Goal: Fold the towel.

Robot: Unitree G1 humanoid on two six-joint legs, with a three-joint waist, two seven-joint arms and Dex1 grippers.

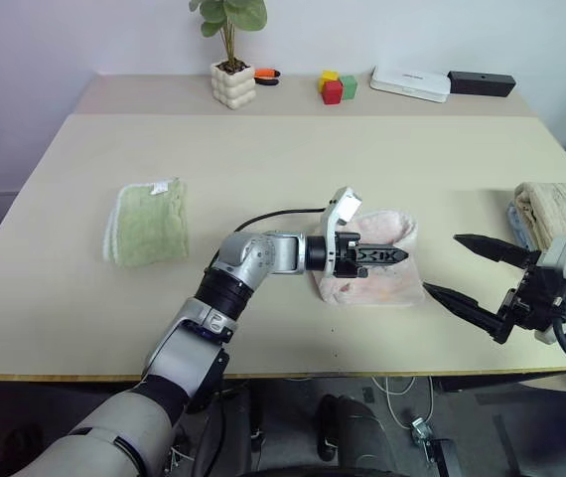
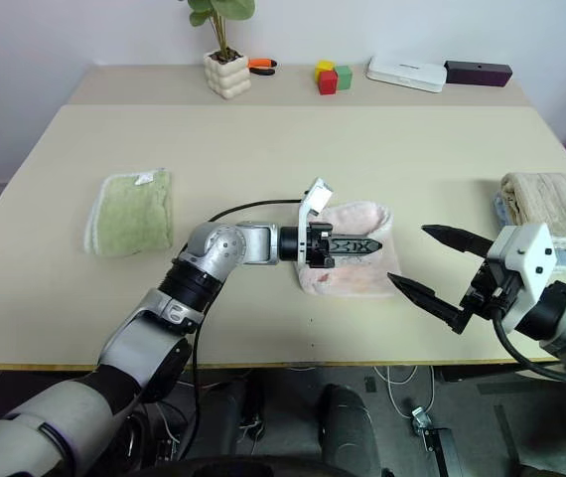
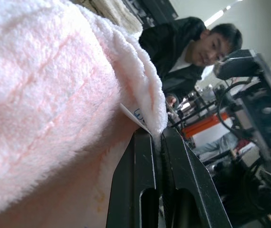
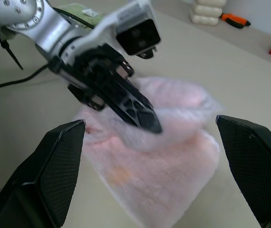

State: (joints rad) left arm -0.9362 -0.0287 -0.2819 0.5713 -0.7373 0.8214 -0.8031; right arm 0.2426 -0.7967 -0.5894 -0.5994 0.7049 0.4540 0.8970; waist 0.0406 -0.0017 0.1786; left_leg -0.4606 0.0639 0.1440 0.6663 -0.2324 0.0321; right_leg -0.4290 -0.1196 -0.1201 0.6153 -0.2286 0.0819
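Wide beige counter [image 1: 293,169], matte and smooth, pushed against a pale wall. Along the far edge: small leafy plant in a knobbly white pot [image 1: 232,82], an orange-and-black tool [image 1: 267,76] beside it, coloured blocks [image 1: 335,87] in yellow, red and green, a flat white box [image 1: 410,82], and a dark rectangular bar [image 1: 482,83]. Toward the left side, well apart from the rest, a light green folded cloth [image 1: 146,222], soft and square, with a small white tag. At the right edge, a beige folded towel [image 1: 561,211], thick and ribbed, stacked on something pale blue.

Near the front middle, the towel [image 1: 390,283]: pale pink, fluffy terry, doubled over into a rough squarish bundle with a rounded fold at the far side and a small white label at one edge. Nothing lying between it and either arm.

Left gripper [image 1: 382,256] reaching level across the towel from the left, black jaws pressed together and pinching a fold of the pink edge; in the left wrist view, terry pile and label [image 3: 135,115] caught right at the fingertips [image 3: 138,142]. Right gripper [image 1: 467,268] just off the towel's right side, hanging above the counter, jaws spread wide and empty, pointing toward the towel. A person in a dark jacket [image 3: 183,47] in the background of the left wrist view, amid cluttered equipment.
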